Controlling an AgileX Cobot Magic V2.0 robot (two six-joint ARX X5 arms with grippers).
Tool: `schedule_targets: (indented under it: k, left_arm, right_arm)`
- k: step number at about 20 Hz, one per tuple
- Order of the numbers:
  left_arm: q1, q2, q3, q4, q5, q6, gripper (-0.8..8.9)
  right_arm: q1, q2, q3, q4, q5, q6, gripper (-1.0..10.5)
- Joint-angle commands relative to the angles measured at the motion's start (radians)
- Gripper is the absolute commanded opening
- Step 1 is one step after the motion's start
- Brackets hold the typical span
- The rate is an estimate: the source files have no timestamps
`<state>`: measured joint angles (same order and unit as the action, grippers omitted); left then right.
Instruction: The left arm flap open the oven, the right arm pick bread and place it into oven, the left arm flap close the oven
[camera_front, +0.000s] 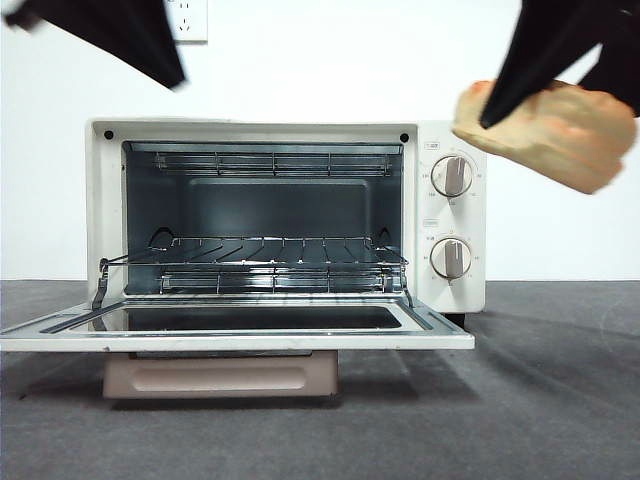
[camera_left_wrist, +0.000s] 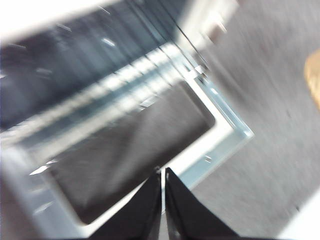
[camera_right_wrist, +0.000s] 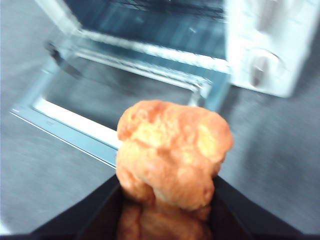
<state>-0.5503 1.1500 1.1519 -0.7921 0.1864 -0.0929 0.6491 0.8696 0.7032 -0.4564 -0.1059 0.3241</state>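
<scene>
Cream-white oven (camera_front: 270, 135) – dark interior, golden-orange bread (camera_front: 560, 135), matte-black right hand (camera_right_wrist: 167, 200), grey table (camera_front: 540, 400)

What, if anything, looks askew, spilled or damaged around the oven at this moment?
Nothing stands out. The oven sits square with its door folded down flat and the wire rack level inside. The right gripper holds the bread in the air beside the knobs, intact; the left gripper is moving, jaws shut.
</scene>
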Motion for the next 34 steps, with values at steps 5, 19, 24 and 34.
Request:
schedule_targets:
  k: [5,19,24,34]
  left_arm:
    - [0.089,-0.227,-0.18,-0.005,0.0,-0.018,0.15]
    - [0.097,-0.516,-0.276,-0.13,0.0,-0.027,0.16]
    - [0.097,-0.537,-0.276,-0.143,0.0,-0.027,0.16]
    - [0.097,-0.543,-0.276,-0.18,0.0,-0.024,0.16]
  right_arm:
    - [0.046,0.221,0.124,0.11,-0.063,0.047,2.1]
    - [0.116,0.763,0.443,0.329,0.101,0.229,2.1]
    - [0.116,0.824,0.443,0.399,0.225,0.301,2.8]
    - [0.116,0.855,0.443,0.419,0.32,0.326,3.6]
